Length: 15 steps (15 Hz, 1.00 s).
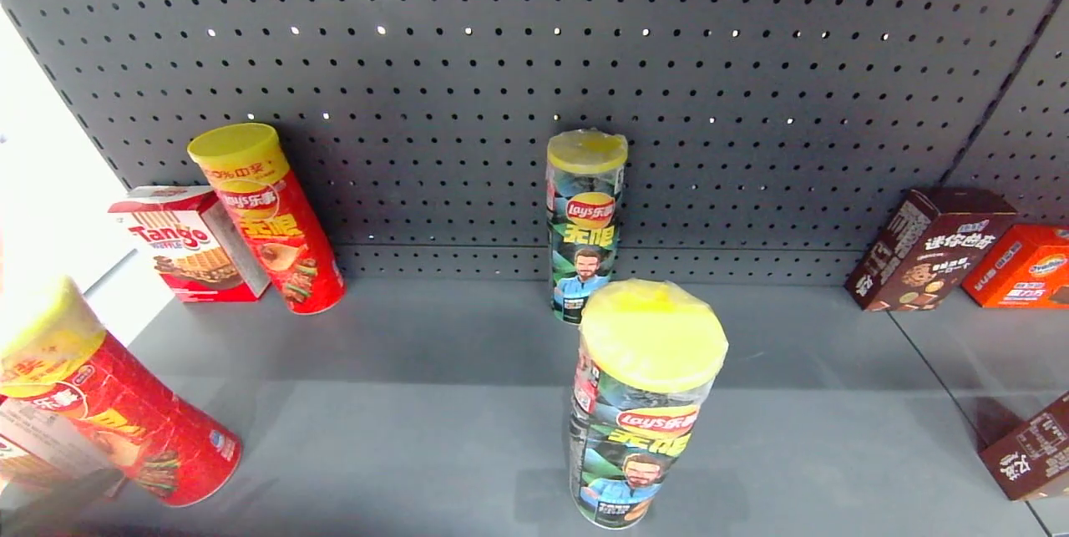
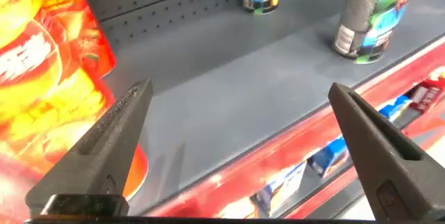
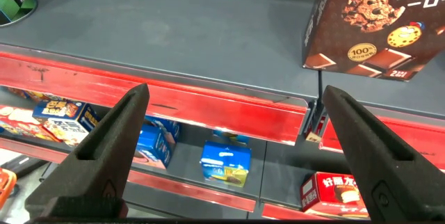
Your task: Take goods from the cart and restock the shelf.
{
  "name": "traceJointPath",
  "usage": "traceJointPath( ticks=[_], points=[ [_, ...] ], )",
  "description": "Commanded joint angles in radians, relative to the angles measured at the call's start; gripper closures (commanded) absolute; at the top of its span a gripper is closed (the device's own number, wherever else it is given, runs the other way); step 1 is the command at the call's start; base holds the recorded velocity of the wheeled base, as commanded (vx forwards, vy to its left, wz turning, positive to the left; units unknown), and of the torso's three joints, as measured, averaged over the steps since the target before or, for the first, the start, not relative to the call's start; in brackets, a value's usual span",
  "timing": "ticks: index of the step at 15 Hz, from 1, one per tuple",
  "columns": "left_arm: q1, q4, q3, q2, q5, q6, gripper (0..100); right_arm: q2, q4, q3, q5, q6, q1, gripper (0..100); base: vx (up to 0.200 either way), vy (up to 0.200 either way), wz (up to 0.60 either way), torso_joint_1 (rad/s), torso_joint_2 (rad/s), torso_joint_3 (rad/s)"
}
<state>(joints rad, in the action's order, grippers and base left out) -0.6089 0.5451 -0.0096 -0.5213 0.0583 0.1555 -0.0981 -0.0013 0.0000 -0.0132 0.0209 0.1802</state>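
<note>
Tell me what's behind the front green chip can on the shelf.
Another green chip can stands upright behind it, close to the pegboard back wall. The front can hides part of its base.

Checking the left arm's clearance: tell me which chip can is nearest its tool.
The front red can on the far left, beside the left tool. The back red can, back green can and front green can stand farther off.
</note>
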Motion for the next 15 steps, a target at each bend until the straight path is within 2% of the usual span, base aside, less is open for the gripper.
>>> traceJointPath(
  ticks=[1, 2, 3, 4, 5, 7, 9, 10, 12, 15],
  points=[
    [0.328, -0.165, 0.01, 0.237, -0.313, -0.005, 0, -0.002, 0.0, 0.0, -0.001, 0.001, 0.001, 0, 0.0, 0.0, 0.0, 0.0, 0.0, 0.0],
    [0.471, -0.228, 0.01, 0.307, -0.39, -0.013, 0, -0.002, 0.0, 0.0, -0.001, 0.001, -0.001, 0, 0.0, 0.0, 0.0, 0.0, 0.0, 0.0],
    [0.589, -0.28, 0.01, 0.377, -0.431, -0.021, 0, -0.002, 0.0, 0.0, -0.001, 0.001, -0.001, 0, 0.0, 0.0, 0.0, 0.0, 0.0, 0.0],
    [0.614, -0.343, 0.01, 0.428, -0.433, -0.022, 0, -0.002, 0.0, 0.0, -0.001, 0.001, 0.001, 0, 0.0, 0.0, 0.0, 0.0, 0.0, 0.0],
    [0.607, -0.412, 0.01, 0.463, -0.433, -0.017, 0, -0.002, 0.0, 0.0, -0.001, 0.001, -0.001, 0, 0.0, 0.0, 0.0, 0.0, 0.0, 0.0],
    [0.597, -0.475, 0.01, 0.488, -0.416, -0.014, 0, -0.002, 0.0, 0.0, -0.001, 0.001, -0.001, 0, 0.0, 0.0, 0.0, 0.0, 0.0, 0.0],
    [0.597, -0.478, 0.01, 0.501, -0.367, -0.014, 0, -0.002, 0.0, 0.0, -0.001, 0.001, -0.001, 0, 0.0, 0.0, 0.0, 0.0, 0.0, 0.0],
    [0.607, -0.479, 0.01, 0.512, -0.324, -0.011, 0, -0.002, 0.0, 0.0, -0.001, 0.001, -0.001, 0, 0.0, 0.0, 0.0, 0.0, 0.0, 0.0],
    [0.607, -0.478, 0.01, 0.517, -0.31, -0.005, 0, -0.002, 0.0, 0.0, -0.001, 0.001, -0.001, 0, 0.0, 0.0, 0.0, 0.0, 0.0, 0.0],
    [0.609, -0.479, 0.01, 0.517, -0.31, -0.033, 0, -0.002, 0.0, 0.0, -0.001, 0.001, -0.001, 0, 0.0, 0.0, 0.0, 0.0, 0.0, 0.0]
  ],
)
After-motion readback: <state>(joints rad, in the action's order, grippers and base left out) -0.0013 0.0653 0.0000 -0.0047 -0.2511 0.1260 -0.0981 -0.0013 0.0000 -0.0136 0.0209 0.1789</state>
